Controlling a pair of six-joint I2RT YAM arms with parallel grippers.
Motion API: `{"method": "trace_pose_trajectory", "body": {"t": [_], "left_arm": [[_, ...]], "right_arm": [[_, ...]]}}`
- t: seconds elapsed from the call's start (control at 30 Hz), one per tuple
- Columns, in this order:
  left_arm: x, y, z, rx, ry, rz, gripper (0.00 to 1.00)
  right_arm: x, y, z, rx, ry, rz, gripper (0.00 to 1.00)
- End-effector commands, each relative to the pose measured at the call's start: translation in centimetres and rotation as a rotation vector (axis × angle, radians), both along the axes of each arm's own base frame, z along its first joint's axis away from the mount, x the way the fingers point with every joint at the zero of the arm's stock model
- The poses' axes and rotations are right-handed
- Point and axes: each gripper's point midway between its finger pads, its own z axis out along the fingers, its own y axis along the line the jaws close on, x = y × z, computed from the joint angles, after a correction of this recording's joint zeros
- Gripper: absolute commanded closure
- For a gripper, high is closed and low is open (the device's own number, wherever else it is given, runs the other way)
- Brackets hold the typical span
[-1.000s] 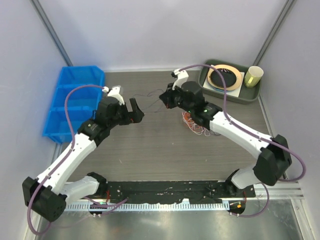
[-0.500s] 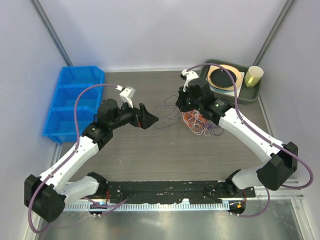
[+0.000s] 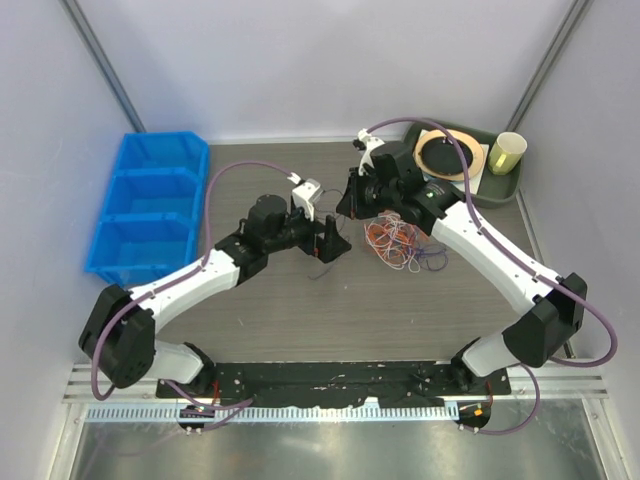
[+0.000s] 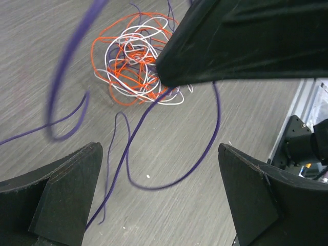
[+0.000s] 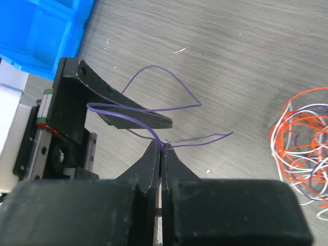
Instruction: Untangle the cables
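The cables [image 3: 402, 240] lie as a loose orange-red, white and purple tangle right of centre on the table; they also show in the left wrist view [image 4: 132, 66] and the right wrist view [image 5: 305, 148]. My right gripper [image 5: 162, 146] is shut on a purple cable [image 5: 125, 115], holding it above the table just left of the tangle [image 3: 350, 203]. My left gripper [image 4: 159, 151] is open and empty, jaws wide, close to the left of the right gripper [image 3: 331, 241]. A loop of the purple cable [image 4: 148, 187] hangs in the air between its jaws.
A blue three-compartment bin [image 3: 150, 215] stands at the left. A green tray [image 3: 500, 196] with a plate [image 3: 452, 155] and a yellow cup [image 3: 507, 152] stands at the back right. Grey walls close in both sides.
My left gripper has swung right from near the bin to the middle, beside the right gripper. My right gripper has shifted slightly right, uncovering the tangle, with purple cable trailing from it.
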Motion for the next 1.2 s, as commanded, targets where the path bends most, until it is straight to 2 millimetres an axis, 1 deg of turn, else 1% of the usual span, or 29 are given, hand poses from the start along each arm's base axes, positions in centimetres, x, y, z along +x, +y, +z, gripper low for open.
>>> {"method": "trace_pose_trajectory", "body": {"t": [0.0, 0.07, 0.13, 0.17, 0.2, 0.27, 0.3, 0.33, 0.37, 0.4, 0.43, 0.47, 0.5, 0.53, 0.6, 0.63, 0.67, 0.7, 0.73, 0.77, 0.8, 0.83, 0.87, 0.9, 0.93, 0.97, 1.03, 1.07, 1.17], "left_arm": [[2.4, -1.1, 4.6, -0.024, -0.203, 0.082, 0.0], [2.3, -1.2, 4.6, -0.003, -0.233, 0.084, 0.01], [2.0, -1.2, 4.4, 0.012, -0.227, 0.07, 0.23], [1.7, -1.3, 4.4, 0.014, -0.226, 0.064, 0.36], [1.5, -1.2, 4.2, 0.023, -0.221, 0.06, 0.61], [1.1, -0.7, 3.8, 0.063, -0.233, 0.062, 0.92], [1.2, -0.2, 3.5, 0.084, -0.235, 0.076, 1.0], [1.9, 0.8, 3.1, 0.122, -0.235, 0.136, 1.0], [2.1, 1.6, 3.7, 0.129, -0.253, 0.17, 1.0], [2.4, 2.3, 3.8, 0.145, -0.259, 0.213, 1.0], [2.8, 3.2, 4.2, 0.155, -0.266, 0.264, 1.0], [3.4, 4.7, 5.2, 0.165, -0.294, 0.349, 1.0], [3.7, 5.4, 5.7, 0.171, -0.307, 0.392, 1.0], [3.9, 6.4, 5.7, 0.197, -0.304, 0.431, 1.0], [4.7, 8.7, 7.2, 0.225, -0.325, 0.557, 1.0], [4.9, 9.9, 7.3, 0.254, -0.32, 0.609, 1.0], [5.2, 10.9, 7.6, 0.268, -0.322, 0.651, 1.0], [5.7, 12.5, 9.0, 0.276, -0.337, 0.735, 1.0], [5.9, 13.6, 9.2, 0.303, -0.331, 0.775, 1.0], [6.7, 15.6, 9.8, 0.317, -0.329, 0.843, 1.0], [7.2, 18.0, 11.0, 0.336, -0.334, 0.952, 1.0], [7.7, 19.9, 11.6, 0.331, -0.327, 1.032, 1.0], [8.7, 23.2, 12.9, 0.335, -0.328, 1.136, 1.0], [9.0, 25.0, 13.4, 0.352, -0.323, 1.177, 1.0], [9.2, 26.7, 13.5, 0.382, -0.313, 1.213, 1.0], [9.5, 29.6, 15.2, 0.374, -0.318, 1.286, 1.0], [9.5, 32.3, 16.5, 0.377, -0.314, 1.308, 1.0], [9.2, 33.3, 17.9, 0.384, -0.338, 1.327, 1.0], [7.7, 36.3, 19.8, 0.423, -0.371, 1.41, 1.0]], "right_arm": [[-0.9, 1.4, 1.7, 0.077, 0.039, 0.038, 0.99], [-1.1, 1.6, 1.8, 0.088, 0.05, 0.044, 0.99], [-0.8, 1.5, 1.9, 0.085, 0.047, 0.031, 0.99], [-0.7, 1.4, 2.3, 0.085, 0.04, 0.024, 0.99], [-0.5, 1.3, 2.4, 0.082, 0.038, 0.012, 0.99], [0.0, 1.0, 2.5, 0.074, 0.032, -0.013, 0.99], [-0.1, 1.1, 2.6, 0.077, 0.033, -0.011, 0.99], [-0.2, 1.1, 2.5, 0.078, 0.035, -0.005, 0.94], [-0.4, 1.3, 2.6, 0.082, 0.035, 0.015, 0.88], [-0.6, 1.4, 2.6, 0.078, 0.027, 0.037, 0.72], [-0.6, 1.3, 2.6, 0.063, 0.01, 0.054, 0.66], [-0.7, 1.1, 3.0, 0.064, -0.008, 0.057, 0.57], [-0.5, 0.7, 3.2, 0.054, -0.025, 0.038, 0.45], [-0.5, 0.4, 3.3, 0.053, -0.033, 0.027, 0.42], [-0.9, 0.2, 4.9, 0.086, -0.096, 0.039, 0.35], [-1.1, 0.0, 4.3, 0.084, -0.1, 0.041, 0.34], [-0.9, 0.0, 4.9, 0.106, -0.136, 0.039, 0.32], [-1.4, -0.4, 6.2, 0.13, -0.177, 0.036, 0.27], [-1.1, -1.0, 6.1, 0.125, -0.199, 0.006, 0.24], [-1.0, -1.5, 5.4, 0.117, -0.214, -0.016, 0.21], [-1.1, -2.4, 5.9, 0.116, -0.246, -0.046, 0.14], [-0.6, -3.4, 4.8, 0.077, -0.256, -0.098, 0.1], [-0.2, -4.3, 4.6, 0.06, -0.271, -0.149, 0.06], [0.0, -4.9, 4.4, 0.051, -0.274, -0.177, 0.0], [0.1, -5.7, 4.2, 0.035, -0.287, -0.21, 0.0], [0.1, -5.9, 4.3, 0.034, -0.294, -0.222, 0.0], [0.2, -6.1, 4.3, 0.028, -0.306, -0.226, 0.0], [0.2, -6.2, 4.2, 0.023, -0.308, -0.229, 0.0], [0.5, -6.4, 4.0, 0.007, -0.313, -0.239, 0.0]]}}
